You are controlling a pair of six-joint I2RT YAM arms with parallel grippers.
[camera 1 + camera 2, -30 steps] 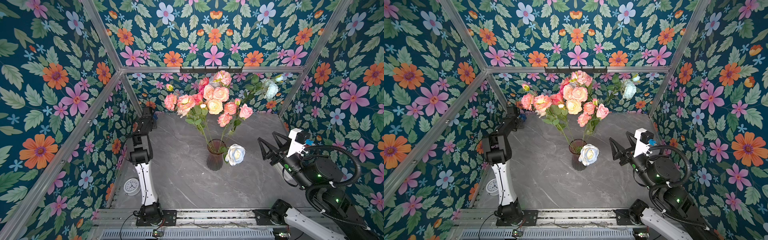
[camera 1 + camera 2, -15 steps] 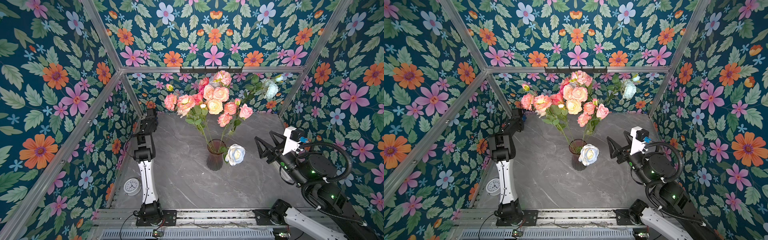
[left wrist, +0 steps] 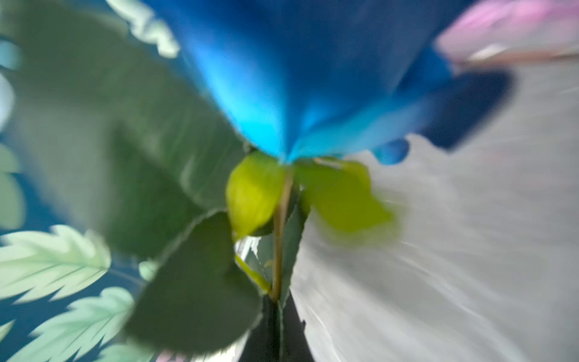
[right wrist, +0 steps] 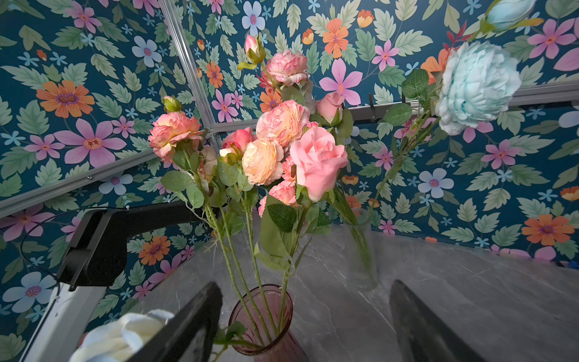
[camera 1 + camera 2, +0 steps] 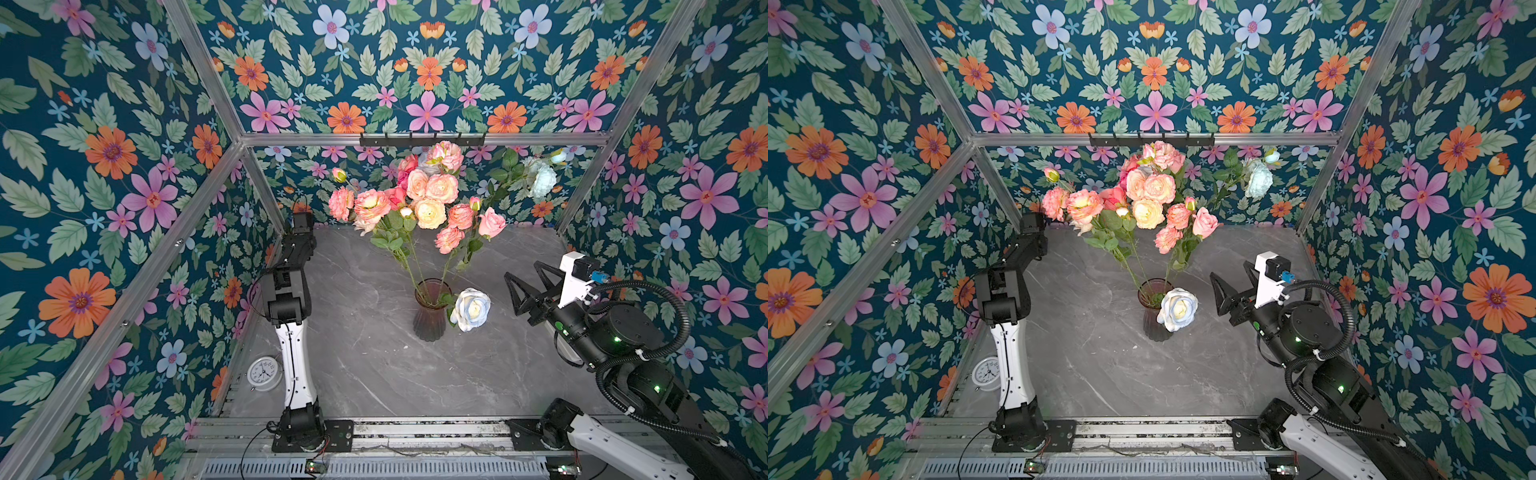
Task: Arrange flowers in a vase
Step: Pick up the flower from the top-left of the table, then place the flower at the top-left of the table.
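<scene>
**Left Clamped, Right Spread**

A deep blue artificial flower [image 3: 313, 78] is pinched by its thin green stem [image 3: 279, 235] in the pressed-together left gripper [image 3: 278, 305], at the far-left corner of the grey marbled desk [image 5: 374, 374]. The right gripper [image 5: 520, 270] is held spread near the right edge. Pink, peach and coral long-stemmed flowers [image 5: 428, 195] are stood in a ribbed pink glass vase [image 5: 430, 320] at the desk's middle, a white rose [image 5: 469, 309] drooped at its rim.

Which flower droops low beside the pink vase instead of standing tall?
The white rose: its head hangs at the rim of the pink vase; the other blooms stand high above.
</scene>
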